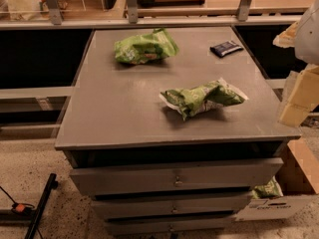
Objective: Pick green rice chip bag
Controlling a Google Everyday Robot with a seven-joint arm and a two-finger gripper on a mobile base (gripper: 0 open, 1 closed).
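Observation:
The green rice chip bag [145, 47] is plump and bright light green with white and pale orange print. It lies on the far left part of the grey cabinet top [119, 108]. My gripper [297, 97] shows as pale cream blocks at the right edge of the view, beside the cabinet's right side. It is well to the right of the bag and nearer than it, and touches nothing on the top.
A darker green, wrinkly bag with white ends [203, 98] lies mid-right on the top. A small dark blue packet [226, 48] lies at the far right. The cabinet has drawers [174, 178] below. A rail [149, 21] runs behind, and a box [299, 173] sits at lower right.

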